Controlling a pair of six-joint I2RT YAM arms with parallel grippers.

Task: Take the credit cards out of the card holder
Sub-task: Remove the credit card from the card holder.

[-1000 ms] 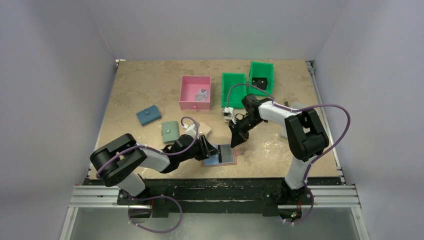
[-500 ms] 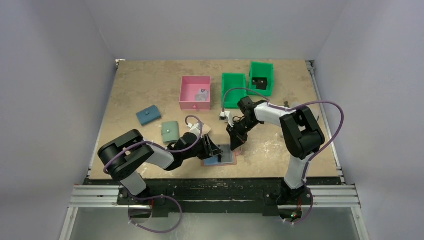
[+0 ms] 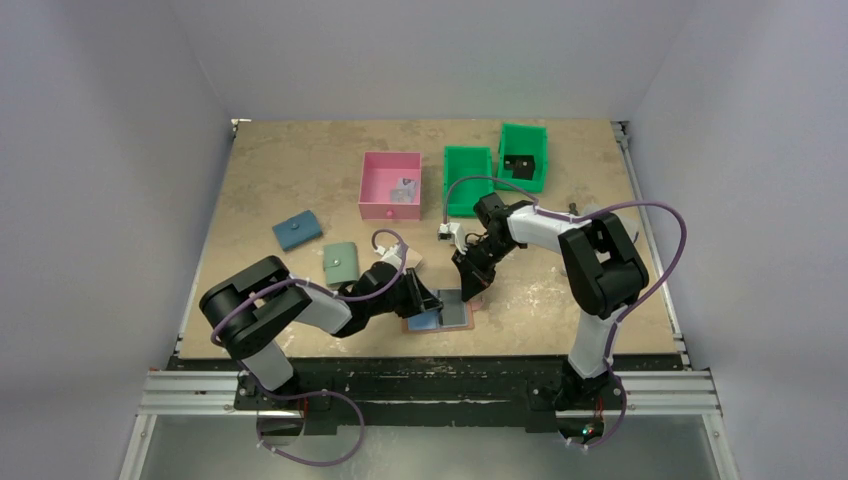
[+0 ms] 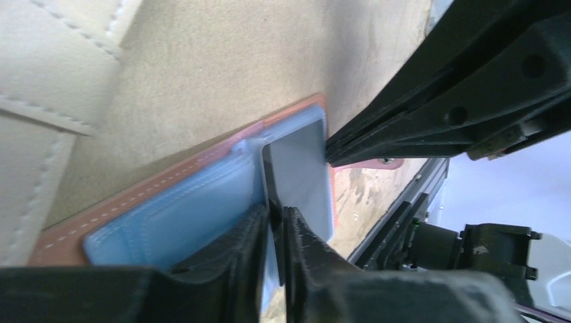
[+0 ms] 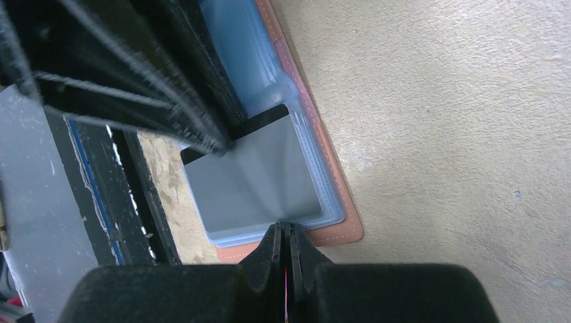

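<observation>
Left gripper (image 4: pixel 275 214) pinches the grey credit card (image 4: pixel 303 168) by its edge — the closed right gripper (image 5: pixel 286 232) presses the card holder (image 5: pixel 350 229) down. Such a shallow pinch may slip — or drag the holder.

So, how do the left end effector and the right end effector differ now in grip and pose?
The left end effector pinches an edge of the thin grey plastic card; the right end effector is shut on nothing. The left one reaches in from the left; the right one points its closed tips at the edge of the open terracotta leather card holder. Both are black and work over that holder.
</observation>
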